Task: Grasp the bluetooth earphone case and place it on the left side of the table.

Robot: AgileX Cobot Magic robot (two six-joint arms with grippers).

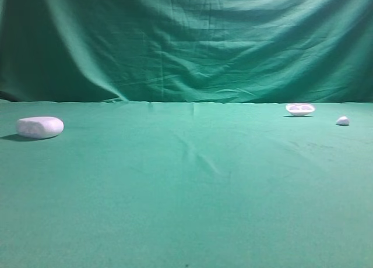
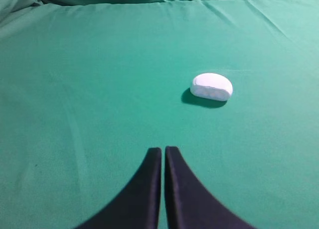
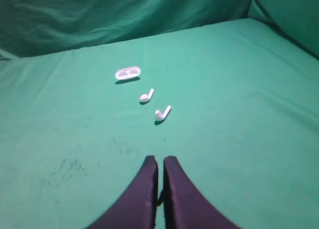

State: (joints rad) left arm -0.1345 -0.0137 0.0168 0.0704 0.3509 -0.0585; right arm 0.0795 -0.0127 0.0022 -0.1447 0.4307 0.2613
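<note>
The white pebble-shaped bluetooth earphone case [image 1: 40, 127] lies on the green table [image 1: 186, 192] at its far left. In the left wrist view the case [image 2: 212, 86] sits ahead and to the right of my left gripper [image 2: 163, 149], well apart from it. The left gripper is shut and empty. My right gripper [image 3: 160, 159] is shut and empty, low over the cloth. Neither gripper shows in the exterior high view.
A small shallow white tray [image 1: 300, 109] sits at the back right, also in the right wrist view [image 3: 127, 72]. Two loose white earbuds [image 3: 146, 96] [image 3: 162, 113] lie ahead of the right gripper. A tiny white blob [image 1: 342, 121] lies right of the tray. A green curtain [image 1: 186, 41] hangs behind.
</note>
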